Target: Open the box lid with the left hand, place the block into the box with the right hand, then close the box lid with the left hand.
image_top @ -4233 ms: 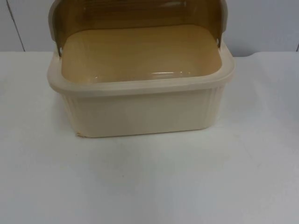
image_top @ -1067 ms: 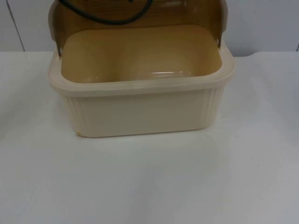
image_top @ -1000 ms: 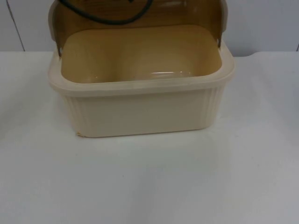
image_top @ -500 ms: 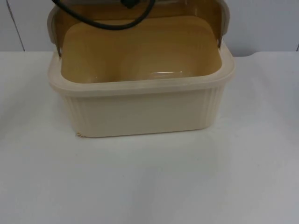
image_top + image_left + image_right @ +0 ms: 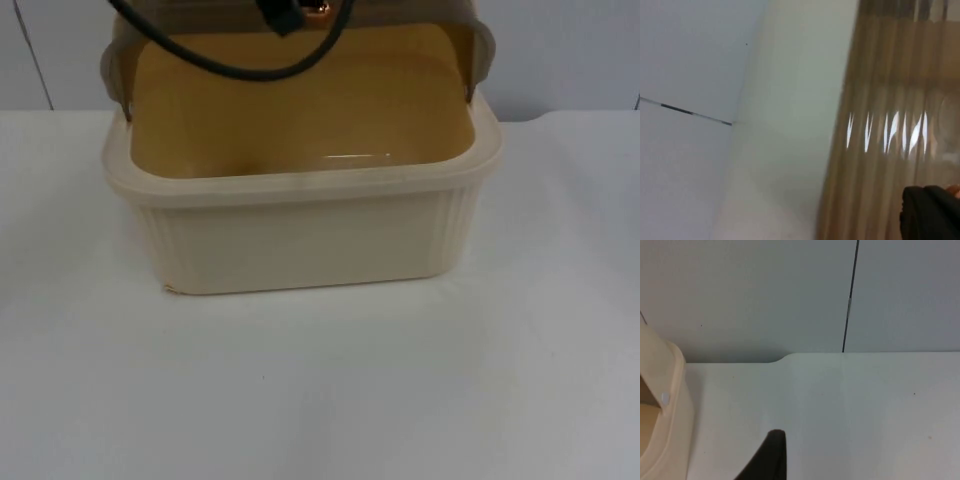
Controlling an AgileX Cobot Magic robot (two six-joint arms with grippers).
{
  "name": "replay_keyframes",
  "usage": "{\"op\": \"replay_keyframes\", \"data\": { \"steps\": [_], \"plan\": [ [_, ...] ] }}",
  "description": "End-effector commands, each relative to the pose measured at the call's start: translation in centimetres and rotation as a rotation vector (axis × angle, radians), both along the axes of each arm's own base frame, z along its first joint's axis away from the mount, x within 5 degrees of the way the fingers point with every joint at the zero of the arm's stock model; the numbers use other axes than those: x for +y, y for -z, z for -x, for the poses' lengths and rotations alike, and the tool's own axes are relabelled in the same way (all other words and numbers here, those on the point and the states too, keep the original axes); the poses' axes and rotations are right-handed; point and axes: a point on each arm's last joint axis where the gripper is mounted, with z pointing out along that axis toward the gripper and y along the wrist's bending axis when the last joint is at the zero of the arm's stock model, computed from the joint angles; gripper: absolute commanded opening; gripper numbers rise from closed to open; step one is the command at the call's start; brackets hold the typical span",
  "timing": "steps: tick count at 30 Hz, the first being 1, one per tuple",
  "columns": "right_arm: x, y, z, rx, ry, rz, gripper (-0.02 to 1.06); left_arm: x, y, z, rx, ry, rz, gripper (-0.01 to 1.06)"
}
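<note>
My left gripper is at the lid, hinged over the box on the table; grip state, I can't tell. Lid looks light, thin, glossy, probably slippery: take its front edge. Right gripper waits beside the box.

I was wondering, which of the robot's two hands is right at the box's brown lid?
The left hand: it is close up to the translucent brown lid, while the right hand waits over the white table beside the box.
</note>
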Motion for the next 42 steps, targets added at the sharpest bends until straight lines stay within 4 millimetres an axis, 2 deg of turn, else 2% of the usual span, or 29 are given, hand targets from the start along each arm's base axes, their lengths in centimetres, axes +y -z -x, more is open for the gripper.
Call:
{"op": "replay_keyframes", "data": {
  "steps": [1, 3, 9, 11, 15, 18, 21, 24, 25, 26, 30, 31, 32, 36, 37, 38, 41, 42],
  "plan": [
    [0.0, -0.2, 0.4, -0.012, -0.001, 0.009, 1.04, -0.3, 1.8, 1.1, 0.03, 0.019, -0.05, 0.0],
    [0.0, -0.2, 0.5, -0.014, -0.001, 0.009, 1.04, -0.5, 2.2, 1.7, 0.007, 0.027, -0.06, 0.0],
    [0.0, -0.4, 0.6, -0.022, 0.007, -0.008, 1.04, -1.5, 4.8, 6.1, -0.115, 0.047, -0.028, 0.0],
    [0.0, -0.4, 0.6, -0.026, 0.007, -0.008, 1.04, -1.3, 5.4, 6.5, -0.113, 0.045, -0.029, 0.0],
    [0.1, -0.4, 0.6, -0.024, 0.006, -0.019, 1.04, -0.4, 8.5, 7.9, -0.077, 0.019, -0.042, 0.0],
    [0.1, -0.4, 0.6, -0.024, 0.006, -0.019, 1.04, -0.2, 8.9, 8.6, -0.053, 0.02, -0.047, 0.0],
    [0.1, -0.4, 0.6, -0.024, 0.006, -0.019, 1.04, -0.1, 7.6, 9.2, -0.045, 0.005, -0.019, 0.0],
    [0.1, -0.4, 0.6, -0.024, 0.007, -0.021, 1.04, 0.3, 3.5, 10.4, -0.065, -0.103, 0.15, 0.0],
    [0.1, -0.4, 0.6, -0.024, 0.007, -0.021, 1.04, 0.3, 3.5, 10.4, -0.065, -0.103, 0.15, 0.0],
    [0.1, -0.4, 0.6, -0.024, 0.007, -0.021, 1.04, 0.5, 2.3, 10.8, -0.066, -0.134, 0.202, 0.0],
    [0.1, -0.4, 0.6, -0.024, 0.007, -0.021, 1.04, 3.2, -2.5, 11.3, -0.117, -0.309, 0.452, 0.0],
    [0.1, -0.4, 0.6, -0.024, 0.007, -0.023, 1.04, 4.1, -3.3, 11.2, -0.127, -0.362, 0.511, 0.0],
    [0.1, -0.4, 0.6, -0.024, 0.007, -0.023, 1.04, 4.1, -3.3, 11.2, -0.127, -0.362, 0.511, 0.0],
    [0.1, -0.4, 0.6, -0.022, 0.007, -0.029, 1.04, 10.3, -6.1, 10.4, -0.113, -0.669, 0.777, 0.0],
    [0.1, -0.4, 0.6, -0.022, 0.007, -0.031, 1.04, 11.6, -6.4, 10.4, -0.107, -0.718, 0.804, 0.0],
    [0.1, -0.4, 0.6, -0.022, 0.007, -0.031, 1.04, 11.6, -6.4, 10.4, -0.107, -0.718, 0.804, 0.0],
    [0.2, -0.4, 0.6, -0.025, 0.005, -0.048, 1.04, 16.0, -6.5, 10.1, -0.103, -0.864, 0.818, 0.0],
    [0.2, -0.4, 0.6, -0.025, 0.005, -0.048, 1.04, 16.0, -6.5, 10.1, -0.103, -0.864, 0.818, 0.0]
  ]
}}
